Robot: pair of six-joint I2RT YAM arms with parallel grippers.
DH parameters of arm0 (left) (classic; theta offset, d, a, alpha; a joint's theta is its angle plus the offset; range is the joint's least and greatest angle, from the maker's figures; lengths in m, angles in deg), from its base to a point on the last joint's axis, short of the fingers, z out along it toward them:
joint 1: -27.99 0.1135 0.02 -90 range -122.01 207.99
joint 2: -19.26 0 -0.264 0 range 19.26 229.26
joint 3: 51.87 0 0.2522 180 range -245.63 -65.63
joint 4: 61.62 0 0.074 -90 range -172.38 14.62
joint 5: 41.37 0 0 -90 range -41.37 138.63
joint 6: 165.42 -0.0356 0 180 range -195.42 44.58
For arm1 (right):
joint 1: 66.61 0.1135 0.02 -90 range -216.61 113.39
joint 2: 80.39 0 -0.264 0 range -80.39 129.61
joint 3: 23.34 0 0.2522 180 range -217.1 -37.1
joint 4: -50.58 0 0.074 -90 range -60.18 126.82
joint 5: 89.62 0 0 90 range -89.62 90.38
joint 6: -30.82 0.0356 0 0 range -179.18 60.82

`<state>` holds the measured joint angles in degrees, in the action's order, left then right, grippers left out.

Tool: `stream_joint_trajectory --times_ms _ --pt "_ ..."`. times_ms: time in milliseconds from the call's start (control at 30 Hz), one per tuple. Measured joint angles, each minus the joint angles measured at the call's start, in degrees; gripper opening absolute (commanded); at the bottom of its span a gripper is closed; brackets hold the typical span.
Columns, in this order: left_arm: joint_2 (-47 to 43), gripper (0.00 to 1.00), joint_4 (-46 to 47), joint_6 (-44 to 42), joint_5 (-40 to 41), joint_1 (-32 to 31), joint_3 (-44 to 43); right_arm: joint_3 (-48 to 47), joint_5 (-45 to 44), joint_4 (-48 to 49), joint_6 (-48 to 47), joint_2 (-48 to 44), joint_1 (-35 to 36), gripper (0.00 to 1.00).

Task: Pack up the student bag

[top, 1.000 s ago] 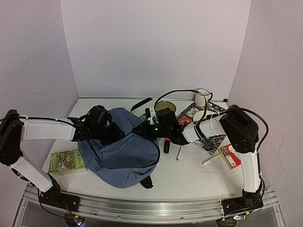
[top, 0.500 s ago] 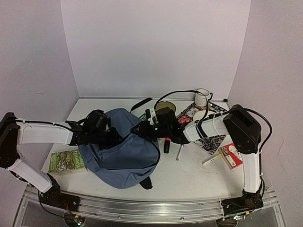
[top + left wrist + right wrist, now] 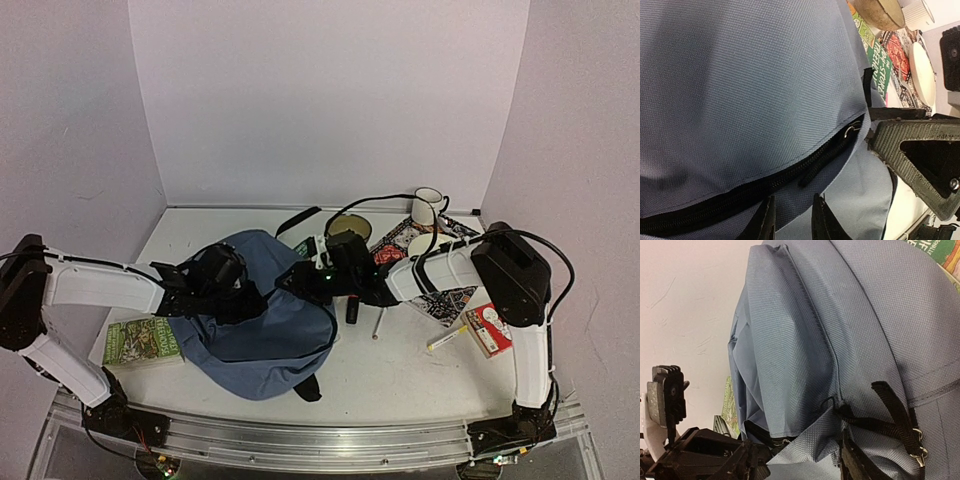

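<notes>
- Since a second ago, the left gripper has travelled to the right, further onto the backpack. The right arm has barely shifted from its place at the bag's right edge.
- A green book lies flat at the far left of the table, its right end against the backpack.
- The left gripper's fingers stand close together with nothing pinched between them, just below the black zip.
- The backpack slumps on the table left of centre, between the two arms, with a black strap trailing behind it.
- The zip ends at a small metal ring, just beside one ribbed finger of the right gripper.
- The right gripper holds the blue fabric at the edge of the bag's opening.
- A second green book shows behind the bag, next to a round bowl.
- A black marker with a red end lies just right of the bag, and a white pen lies beside it.
- Further right, a white plate rests on a flat patterned sheet, with a white mug behind it.
- A yellow-tipped marker lies near a red and white box at the far right.
</notes>
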<state>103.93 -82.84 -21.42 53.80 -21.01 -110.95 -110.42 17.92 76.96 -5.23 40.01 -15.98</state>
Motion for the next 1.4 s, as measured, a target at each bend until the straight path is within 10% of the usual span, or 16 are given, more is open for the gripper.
stream_joint_trajectory --times_ms 467,1400 --pt "0.91 0.29 0.93 0.01 3.63 -1.37 -0.11 1.57 -0.22 2.02 -2.67 0.00 0.02 0.00" --pt "-1.35 0.42 7.95 3.05 -5.88 5.59 1.04 4.74 2.91 13.76 -3.80 0.02 0.01 0.00"
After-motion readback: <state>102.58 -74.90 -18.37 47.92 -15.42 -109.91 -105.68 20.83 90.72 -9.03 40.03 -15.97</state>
